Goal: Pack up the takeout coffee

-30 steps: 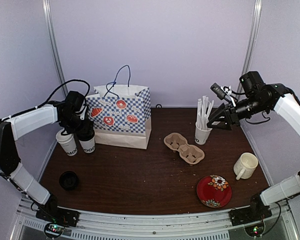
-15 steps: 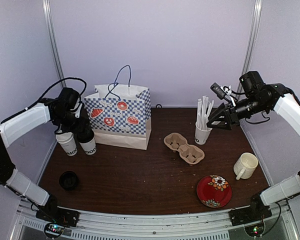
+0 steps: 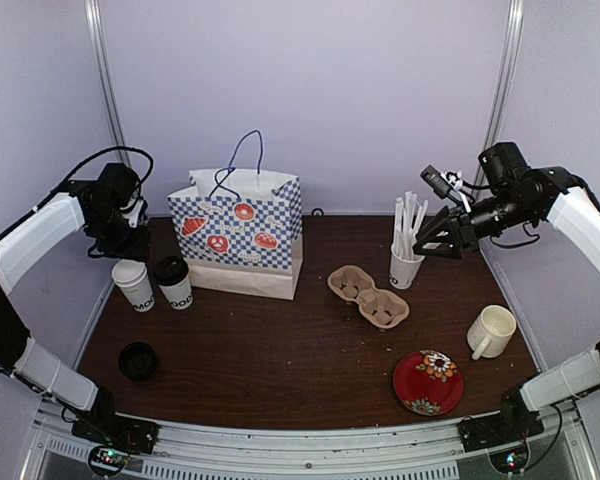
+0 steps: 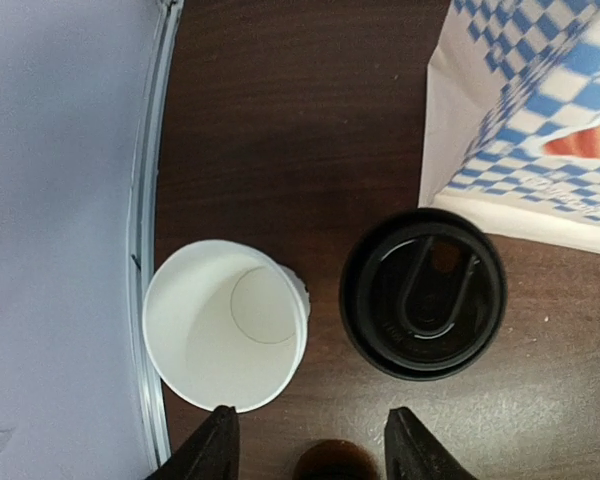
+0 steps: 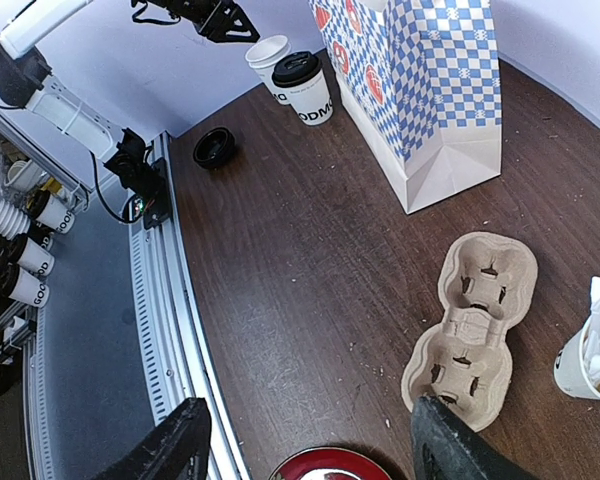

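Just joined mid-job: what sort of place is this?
Probably a lab test cell staged as a coffee counter: plain panel walls, lettered paper cups, a pulp cup carrier and a checked paper bag.

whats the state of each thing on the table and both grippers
lidded coffee cup, upright, black lid on
second coffee cup, upright, no lid, empty
spare black lid, off any cup
paper bag, upright, top open
cup carrier, empty
stirrer cup, holding sticks
mug, upright
plate, nothing on it
left gripper, open, empty
right gripper, open, empty
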Available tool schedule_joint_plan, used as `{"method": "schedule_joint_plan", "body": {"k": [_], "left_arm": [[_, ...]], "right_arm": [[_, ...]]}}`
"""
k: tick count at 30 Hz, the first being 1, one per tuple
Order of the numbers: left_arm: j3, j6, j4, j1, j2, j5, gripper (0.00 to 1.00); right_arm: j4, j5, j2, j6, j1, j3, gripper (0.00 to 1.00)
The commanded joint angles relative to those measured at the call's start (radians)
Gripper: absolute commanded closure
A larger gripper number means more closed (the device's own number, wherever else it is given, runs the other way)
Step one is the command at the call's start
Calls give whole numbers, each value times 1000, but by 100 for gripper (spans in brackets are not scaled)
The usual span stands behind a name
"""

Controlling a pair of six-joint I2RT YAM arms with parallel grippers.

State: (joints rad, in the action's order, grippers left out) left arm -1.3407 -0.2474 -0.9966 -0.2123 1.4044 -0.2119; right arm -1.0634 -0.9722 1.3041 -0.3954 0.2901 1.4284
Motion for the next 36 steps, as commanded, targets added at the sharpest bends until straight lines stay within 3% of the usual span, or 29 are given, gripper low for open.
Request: {"method": "schedule_joint_plan", "body": {"k": [1,16,36], "left_arm": [[34,40,-20,68,39,78,47],[11,58,37,95,185,25,65],[21,73,44,99,188,-18,98]], "right_arm": [[19,-12,-3,6,-8,-12,28],[30,-8,-12,4,-8,-37,28],[42,-3,-2,7,-8,-47,28]]}}
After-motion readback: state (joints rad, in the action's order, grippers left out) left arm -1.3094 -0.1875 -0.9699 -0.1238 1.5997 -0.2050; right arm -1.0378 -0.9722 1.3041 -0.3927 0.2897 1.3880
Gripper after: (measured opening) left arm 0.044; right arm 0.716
